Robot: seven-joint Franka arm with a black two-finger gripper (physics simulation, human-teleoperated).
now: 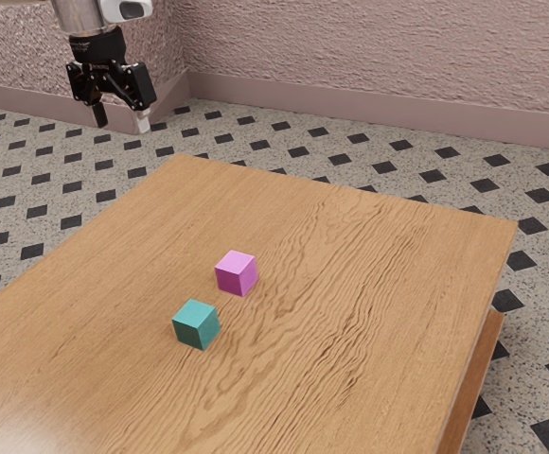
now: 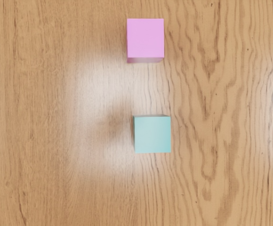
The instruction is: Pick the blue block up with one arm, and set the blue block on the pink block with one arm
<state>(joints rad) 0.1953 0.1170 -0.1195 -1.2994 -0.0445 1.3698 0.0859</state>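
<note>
A teal-blue block (image 1: 196, 323) rests on the wooden table (image 1: 350, 284), toward its front. A pink block (image 1: 236, 272) stands just behind it and slightly to the exterior view's right, a small gap between them. My gripper (image 1: 120, 120) hangs high above the table at the exterior view's upper left, fingers apart and nothing between them. Seen from the wrist, the blue block (image 2: 152, 134) and the pink block (image 2: 145, 40) both lie far below on the wood, square-on and apart.
The table's right edge (image 1: 478, 350) drops to a tiled floor with black diamonds. A pink-grey wall with a baseboard runs along the back. Bare wood surrounds both blocks.
</note>
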